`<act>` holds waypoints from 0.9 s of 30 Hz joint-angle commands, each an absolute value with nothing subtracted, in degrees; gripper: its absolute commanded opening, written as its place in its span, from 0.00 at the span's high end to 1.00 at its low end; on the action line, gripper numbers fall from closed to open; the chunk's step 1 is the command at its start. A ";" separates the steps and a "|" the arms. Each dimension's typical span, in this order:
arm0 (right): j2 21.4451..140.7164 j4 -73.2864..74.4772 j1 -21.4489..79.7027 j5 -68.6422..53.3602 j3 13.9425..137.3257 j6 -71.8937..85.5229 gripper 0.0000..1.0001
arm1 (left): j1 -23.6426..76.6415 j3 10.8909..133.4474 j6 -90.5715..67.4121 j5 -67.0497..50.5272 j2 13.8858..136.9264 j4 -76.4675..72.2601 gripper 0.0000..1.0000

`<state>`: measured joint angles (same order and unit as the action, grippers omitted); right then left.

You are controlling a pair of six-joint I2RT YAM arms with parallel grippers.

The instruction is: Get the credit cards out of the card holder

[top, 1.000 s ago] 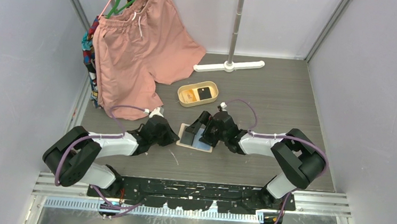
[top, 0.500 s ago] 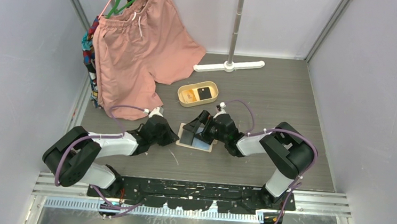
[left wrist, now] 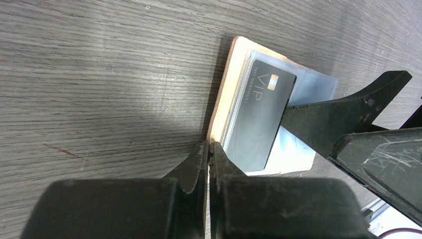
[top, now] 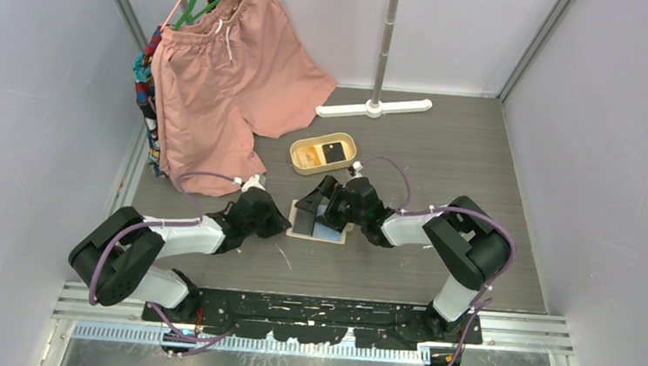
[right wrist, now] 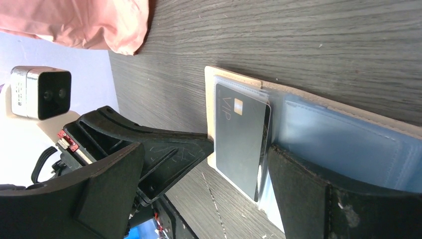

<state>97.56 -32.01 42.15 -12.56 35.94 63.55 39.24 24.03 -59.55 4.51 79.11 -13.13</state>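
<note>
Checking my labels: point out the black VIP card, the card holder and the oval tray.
black VIP card (left wrist: pixel 261 117), left wrist view, middle of face
card holder (left wrist: pixel 228 89), left wrist view, beige edge
oval tray (top: pixel 330 167), top view, near wall

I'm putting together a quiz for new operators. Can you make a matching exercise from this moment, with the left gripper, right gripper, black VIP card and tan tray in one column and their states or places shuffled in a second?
Things
1. left gripper
2. right gripper
3. black VIP card
4. tan tray

States or places
A. lies on the open card holder
B. open, one finger against the VIP card's edge
C. beyond the holder, with an orange card and a second black card inside
D. shut on the holder's edge

Pairs: 1-D, 2-B, 3-A, 4-C
</note>
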 commanded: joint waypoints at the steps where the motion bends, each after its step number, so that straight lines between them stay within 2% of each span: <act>1: 100.67 -28.78 43.63 -15.08 37.07 64.00 0.01 | 39.31 23.38 -58.53 5.44 79.13 -10.29 1.00; 11: 108.10 -62.09 43.68 -25.97 32.23 74.17 0.03 | 39.29 23.42 -58.45 5.41 79.22 -10.13 1.00; 18: 110.13 -69.48 43.71 -30.34 32.63 76.65 0.06 | 39.29 23.77 -58.35 5.32 79.24 -9.93 1.00; 21: 110.26 -67.56 43.80 -32.79 34.01 76.65 0.16 | 39.28 23.94 -58.26 5.20 79.48 -9.93 1.00; 24: 109.07 -60.85 43.83 -33.26 34.75 74.41 0.32 | 39.29 24.03 -58.27 5.19 79.62 -9.93 1.00; 27: 107.59 -55.43 43.94 -33.28 35.13 71.39 0.36 | 39.30 24.16 -58.26 5.19 79.66 -9.85 1.00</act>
<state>110.00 -59.51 39.99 -20.03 32.56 71.66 38.59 24.03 -59.05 7.51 77.80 -10.87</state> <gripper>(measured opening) 0.662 0.008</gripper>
